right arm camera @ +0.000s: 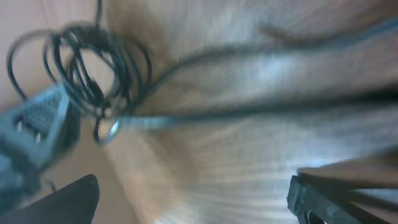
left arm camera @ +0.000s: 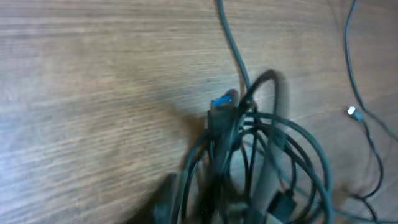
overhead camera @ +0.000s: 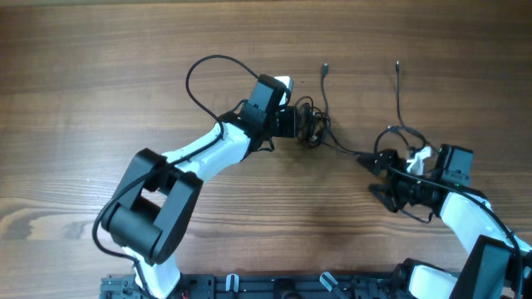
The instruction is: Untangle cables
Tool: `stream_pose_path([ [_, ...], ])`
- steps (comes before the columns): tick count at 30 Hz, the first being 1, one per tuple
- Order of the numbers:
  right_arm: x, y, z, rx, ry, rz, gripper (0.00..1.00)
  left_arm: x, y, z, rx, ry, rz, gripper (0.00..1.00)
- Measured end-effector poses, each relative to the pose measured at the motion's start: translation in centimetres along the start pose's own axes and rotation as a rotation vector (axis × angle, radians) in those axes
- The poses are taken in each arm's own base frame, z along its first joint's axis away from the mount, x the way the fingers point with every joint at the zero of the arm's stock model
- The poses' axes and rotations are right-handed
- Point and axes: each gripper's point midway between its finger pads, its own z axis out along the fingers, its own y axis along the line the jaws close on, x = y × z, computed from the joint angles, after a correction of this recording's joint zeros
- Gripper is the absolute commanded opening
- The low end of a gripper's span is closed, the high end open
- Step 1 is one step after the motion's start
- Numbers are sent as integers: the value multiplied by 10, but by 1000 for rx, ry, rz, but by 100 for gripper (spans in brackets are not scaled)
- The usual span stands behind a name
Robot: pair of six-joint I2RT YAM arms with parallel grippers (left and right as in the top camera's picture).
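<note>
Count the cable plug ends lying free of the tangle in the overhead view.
2. One plug end lies just above the knotted bundle. A second plug end lies farther right, at the top of its own wire. Others may be buried in the bundle.

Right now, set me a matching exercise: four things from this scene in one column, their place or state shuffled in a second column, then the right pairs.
Column one:
1. knotted cable bundle
2. left gripper
3. right gripper
4. silvery plug end

Column two:
A. fingers spread wide open
B. right at the bundle's edge
C. tangled loops between the two arms
D. lying on the table beyond the bundle, at the end of a loose wire

Pairs: 1-C, 2-B, 3-A, 4-D
</note>
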Motion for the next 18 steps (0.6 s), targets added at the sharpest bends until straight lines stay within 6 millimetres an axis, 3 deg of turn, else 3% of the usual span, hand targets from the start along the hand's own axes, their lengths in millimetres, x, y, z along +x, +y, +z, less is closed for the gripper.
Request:
stream_pose_path([
  [7,21,-5,-5,27,62,-78,100,-5,11,-1,-16,-10,-15,4],
  [10,16,10,-15,11,23,-139,100,-16,21,-10,-5,-23,-47,4],
  [11,6,31,-25,-25,-29,-213,100,-26,20,-21,19,-43,-57,8],
  [13,-8,68,-42,-97,-111,-334,100,-40,14,-38,57,-80,-62,33],
  [16,-14,124,-71,-225,-233,-534,100,-56,-8,-66,140,-126,-50,40],
  [18,-7,142,-80,-267,-263,-606,100,-58,-18,-74,173,-132,-35,41],
])
